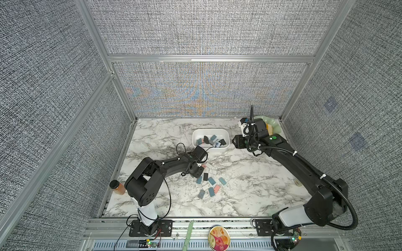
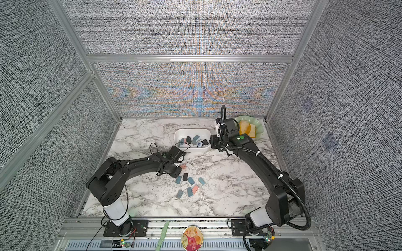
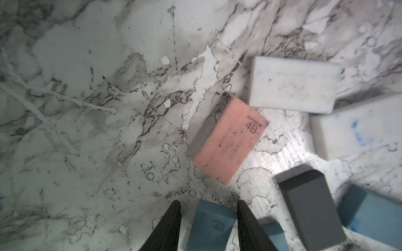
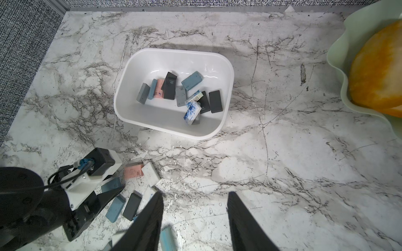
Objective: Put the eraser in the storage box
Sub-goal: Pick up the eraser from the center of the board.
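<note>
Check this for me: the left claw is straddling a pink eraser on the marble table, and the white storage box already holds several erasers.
Wrong colour. In the left wrist view the left claw straddles a blue eraser; the pink eraser lies clear of it. The rest stands.

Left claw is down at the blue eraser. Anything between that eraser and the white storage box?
Nothing tall. The pink eraser and a white eraser lie flat on the tabletop between the blue eraser and the storage box; lifted over them and the box's low wall, the path looks clear.
</note>
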{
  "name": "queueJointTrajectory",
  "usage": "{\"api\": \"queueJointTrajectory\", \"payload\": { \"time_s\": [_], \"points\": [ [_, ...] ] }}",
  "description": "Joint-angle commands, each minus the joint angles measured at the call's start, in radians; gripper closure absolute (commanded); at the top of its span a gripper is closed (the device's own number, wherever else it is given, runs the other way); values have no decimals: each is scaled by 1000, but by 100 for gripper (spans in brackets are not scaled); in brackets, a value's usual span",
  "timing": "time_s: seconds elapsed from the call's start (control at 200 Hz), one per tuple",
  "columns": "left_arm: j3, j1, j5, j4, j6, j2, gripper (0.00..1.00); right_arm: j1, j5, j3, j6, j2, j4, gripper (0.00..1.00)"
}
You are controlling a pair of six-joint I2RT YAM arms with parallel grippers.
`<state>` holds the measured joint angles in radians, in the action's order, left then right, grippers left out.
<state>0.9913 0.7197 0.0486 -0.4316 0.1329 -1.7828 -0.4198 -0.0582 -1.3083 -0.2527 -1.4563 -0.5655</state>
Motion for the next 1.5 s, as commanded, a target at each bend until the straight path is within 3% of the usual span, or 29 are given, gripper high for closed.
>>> {"api": "queueJointTrajectory", "payload": {
  "time_s": [0.0,0.821,1.496],
  "points": [
    [-45,1,-39,-45,61,-10,56,-1,8,5,-4,4,0,49],
    [-83,7,-33,-156,149,33,57,0,-13,17,-14,1,15,49],
    [-36,24,-26,-206,216,23,72,1,-23,20,-24,-14,28,49]
  ]
}}
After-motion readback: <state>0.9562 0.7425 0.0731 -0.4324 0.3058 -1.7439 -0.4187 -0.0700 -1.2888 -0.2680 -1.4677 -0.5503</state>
